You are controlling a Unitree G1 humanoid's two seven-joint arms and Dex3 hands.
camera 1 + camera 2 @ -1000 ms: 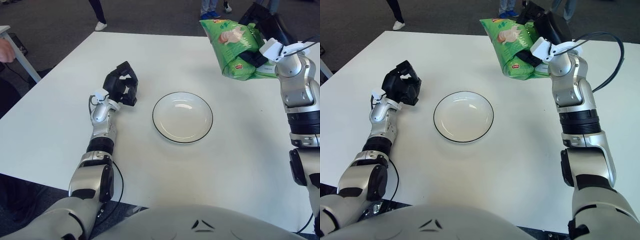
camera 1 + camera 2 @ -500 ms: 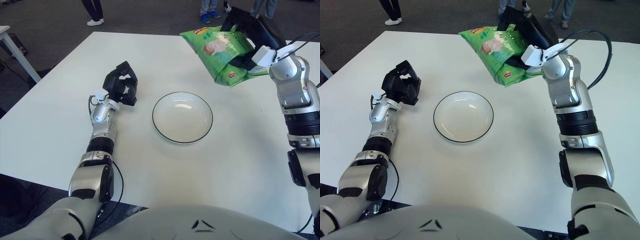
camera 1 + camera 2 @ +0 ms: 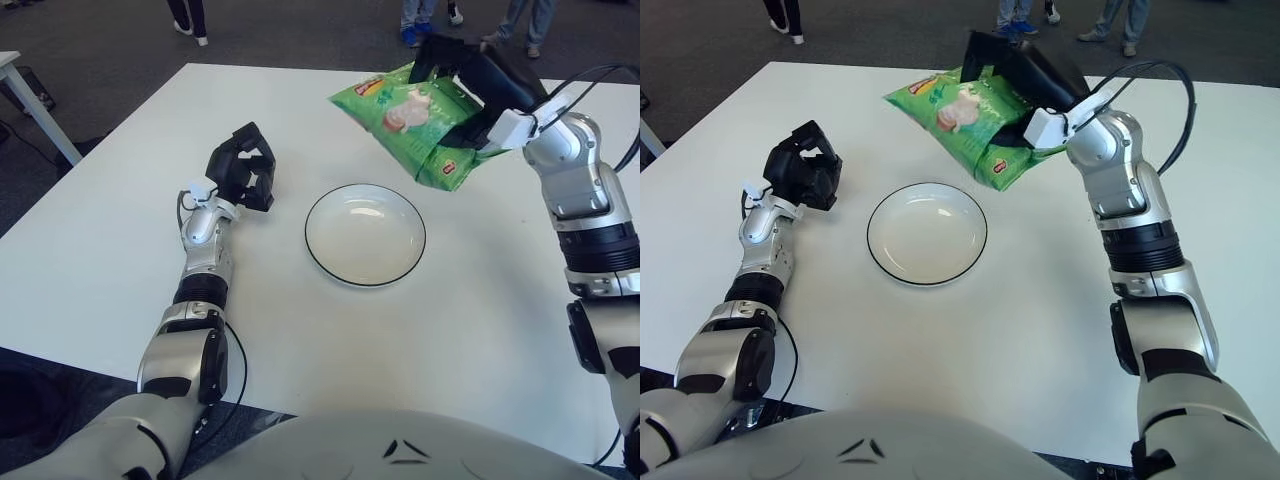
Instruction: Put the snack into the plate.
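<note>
A green snack bag [image 3: 412,124] hangs tilted in the air, held by my right hand [image 3: 470,85], whose black fingers are shut on its upper right part. The bag's lower corner is just above and behind the far right rim of the plate [image 3: 365,234], a white round dish with a dark rim, empty, at the middle of the white table. My left hand [image 3: 243,167] shows to the left of the plate with its fingers curled and nothing in them.
The white table [image 3: 120,250] spreads wide around the plate. People's legs and shoes [image 3: 415,25] stand on the dark floor beyond the far edge. A corner of another white table [image 3: 30,95] shows at far left.
My right hand has carried the snack bag leftward and lower, from the table's far right toward the plate. The left hand has stayed still.
</note>
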